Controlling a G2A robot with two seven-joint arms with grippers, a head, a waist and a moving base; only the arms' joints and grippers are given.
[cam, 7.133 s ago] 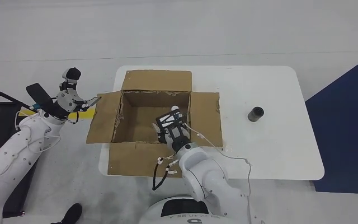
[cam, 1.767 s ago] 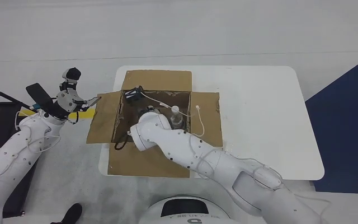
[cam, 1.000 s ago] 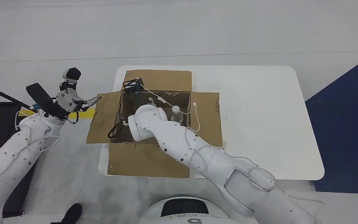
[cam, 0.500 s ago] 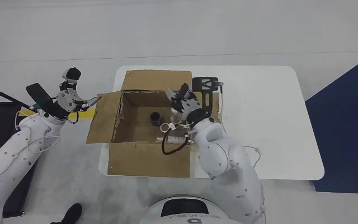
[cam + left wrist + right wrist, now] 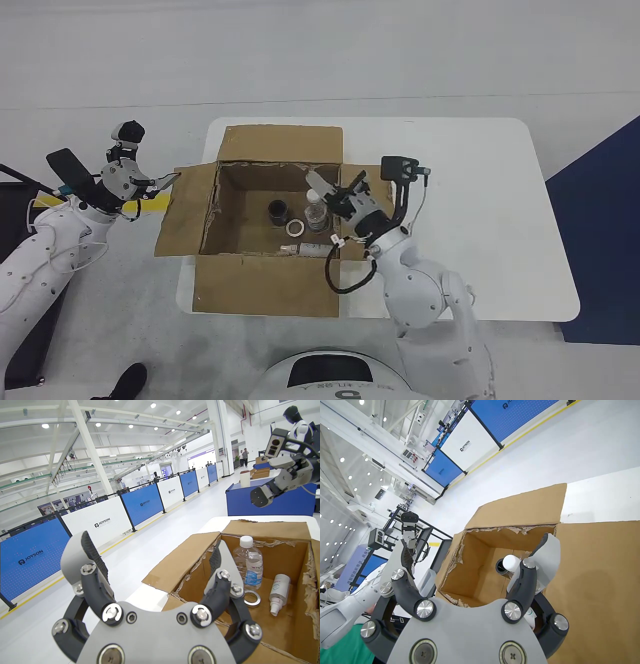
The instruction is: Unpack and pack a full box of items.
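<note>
The white desk (image 5: 480, 250) is seen from above, and its 9 o'clock half is taken up by the open cardboard box (image 5: 281, 144), whose four flaps are folded outward. The right claw (image 5: 338, 186) is seen released, its jaws spread wide, above the box's 3 o'clock wall, with nothing gripped. The left claw (image 5: 152, 540) is likewise released and empty, off the desk beyond the 9 o'clock flap. Inside the box, a clear water bottle (image 5: 316, 212) is stood upright close to the 3 o'clock wall, just below the right claw. A white spray bottle (image 5: 313, 245) is laid on its side along the 6 o'clock wall. A black canister (image 5: 277, 211) is stood near the centre, and a small pale ring (image 5: 295, 228) is laid flat between canister and bottles. The water bottle is judged to be light, thin-walled and smooth, so it may be dented or tipped by a hard squeeze. It would best be taken round the neck just beneath the cap, or low on the labelled body.
</note>
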